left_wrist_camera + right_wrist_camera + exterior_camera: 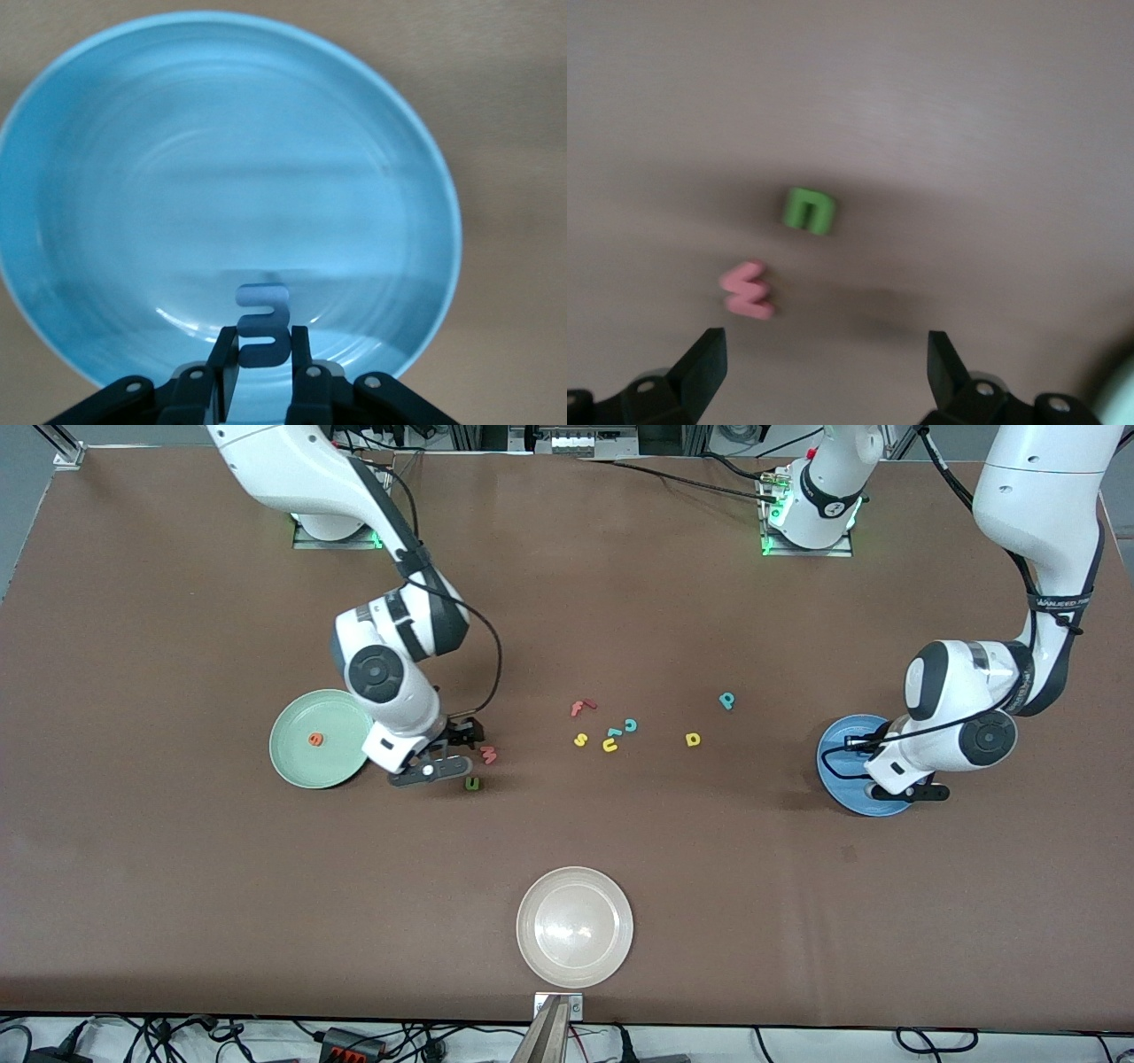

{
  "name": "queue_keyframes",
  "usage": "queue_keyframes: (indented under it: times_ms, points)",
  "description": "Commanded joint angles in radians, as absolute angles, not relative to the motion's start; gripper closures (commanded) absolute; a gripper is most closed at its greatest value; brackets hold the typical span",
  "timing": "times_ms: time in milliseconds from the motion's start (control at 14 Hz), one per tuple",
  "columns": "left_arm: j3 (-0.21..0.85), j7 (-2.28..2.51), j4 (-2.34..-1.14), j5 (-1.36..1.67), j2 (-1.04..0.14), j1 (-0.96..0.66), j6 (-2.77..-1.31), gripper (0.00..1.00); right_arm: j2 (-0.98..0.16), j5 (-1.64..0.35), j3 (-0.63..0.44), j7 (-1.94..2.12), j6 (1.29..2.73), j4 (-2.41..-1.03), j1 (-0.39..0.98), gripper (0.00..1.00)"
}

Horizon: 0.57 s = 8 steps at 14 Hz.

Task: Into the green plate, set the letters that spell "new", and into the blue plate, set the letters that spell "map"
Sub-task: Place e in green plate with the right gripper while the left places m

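My left gripper hangs over the blue plate, shut on the blue m. The left wrist view shows the m pinched between the fingers above the blue plate. The orange e lies in the green plate. My right gripper stands open and empty, low over the table beside that plate. The red w and dark green n lie just past its fingertips; the right wrist view shows the w and n. The teal p and yellow a lie mid-table.
A red f, yellow s, yellow u and teal c sit clustered mid-table. A white plate stands near the table's front edge. Cables trail from both wrists.
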<state>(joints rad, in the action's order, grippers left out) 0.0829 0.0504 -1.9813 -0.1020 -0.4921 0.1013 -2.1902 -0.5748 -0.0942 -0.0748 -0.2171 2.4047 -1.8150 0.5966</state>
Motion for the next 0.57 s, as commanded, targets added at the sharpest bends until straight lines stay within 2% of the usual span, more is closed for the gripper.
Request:
queue_keyframes:
  times_ms: [0, 143, 358, 502]
  points:
    - [0.116, 0.028, -1.99, -0.121, -0.424, 0.092, -2.187, 0.0, -0.617, -0.101, -0.084, -0.216, 2.477, -1.809, 0.646, 0.06]
    - [0.185, 0.029, -1.971, -0.121, -0.39, 0.091, -2.148, 0.0, -0.64, -0.094, -0.084, -0.215, 2.511, -1.81, 0.667, 0.13]
    - [0.256, 0.041, -1.87, -0.121, -0.39, 0.087, -1.998, 0.0, -0.666, -0.095, -0.084, -0.213, 2.56, -1.81, 0.686, 0.2]
    - [0.346, 0.054, -1.856, -0.12, -0.399, 0.084, -1.951, 0.0, -0.673, -0.089, -0.084, -0.213, 2.562, -1.809, 0.689, 0.28]
